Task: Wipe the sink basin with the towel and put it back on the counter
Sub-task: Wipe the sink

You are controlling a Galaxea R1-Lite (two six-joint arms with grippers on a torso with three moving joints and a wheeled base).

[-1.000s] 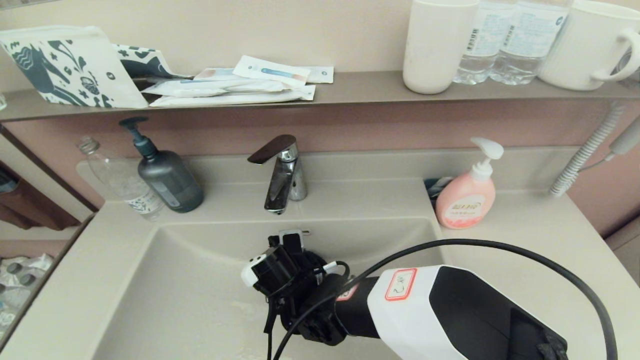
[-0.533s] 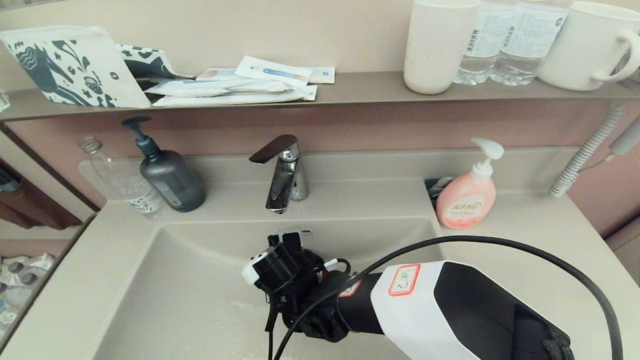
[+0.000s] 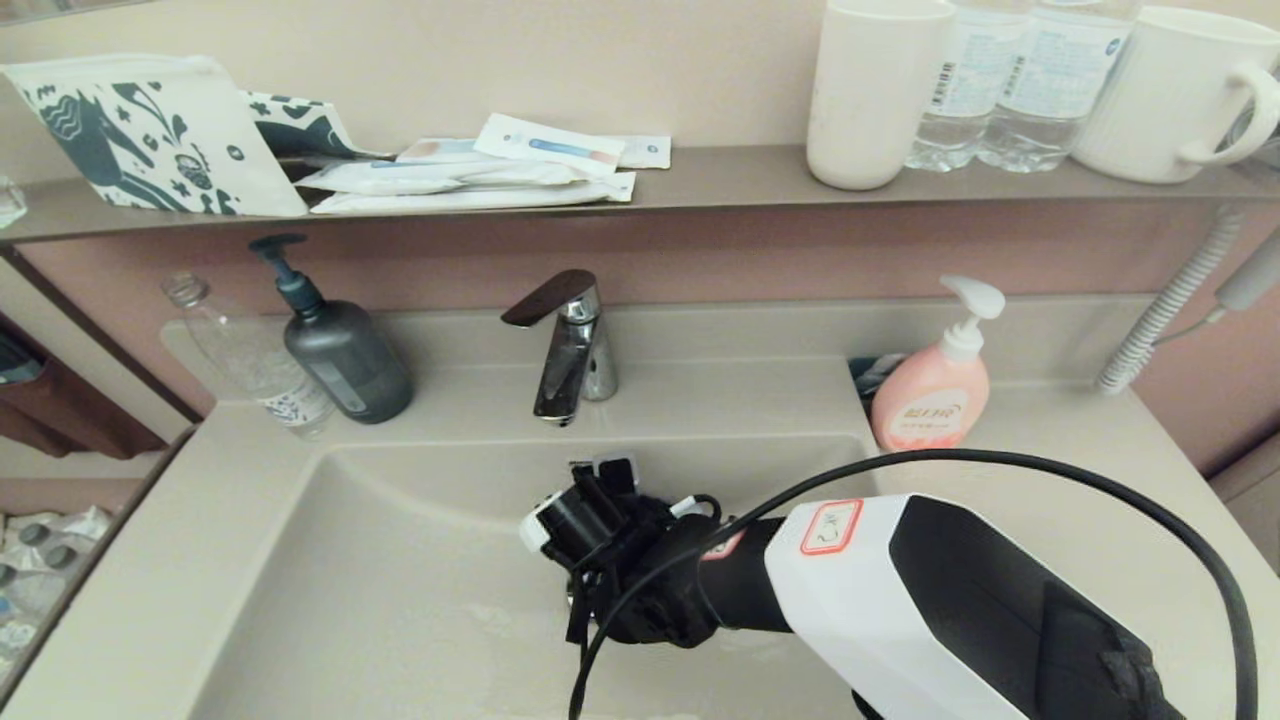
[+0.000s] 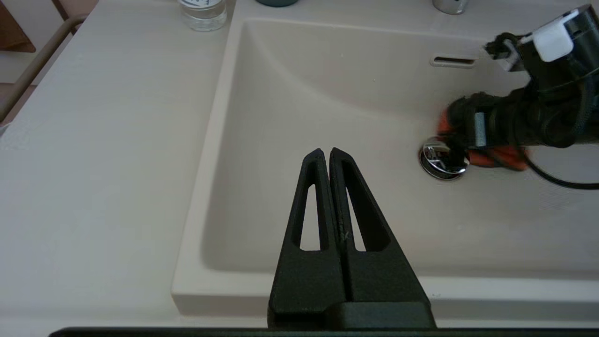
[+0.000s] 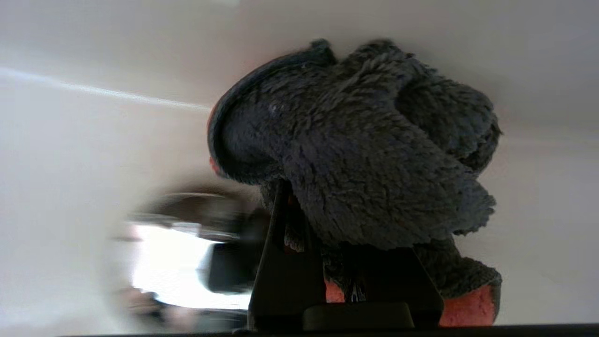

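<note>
The towel (image 5: 355, 154), charcoal with coral red edges, is bunched between the fingers of my right gripper (image 5: 327, 220), which is shut on it. The gripper presses it onto the floor of the beige sink basin (image 3: 380, 580), right beside the chrome drain plug (image 4: 440, 164) and below the overflow slot (image 4: 453, 61). In the left wrist view a coral fold of the towel (image 4: 496, 157) shows under the right gripper (image 4: 463, 140). In the head view the right wrist (image 3: 640, 590) hides the towel. My left gripper (image 4: 326, 152) hovers shut and empty over the basin's near left part. The counter (image 3: 1080, 470) surrounds the basin.
A chrome faucet (image 3: 565, 345) stands behind the basin. A dark pump bottle (image 3: 340, 360) and a clear bottle (image 3: 250, 360) stand at the back left, a pink soap pump (image 3: 935, 395) at the back right. The brown shelf (image 3: 700, 175) above holds cups and packets.
My right gripper has slid the towel to the right and slightly toward the back of the basin. Everything else stays put.
</note>
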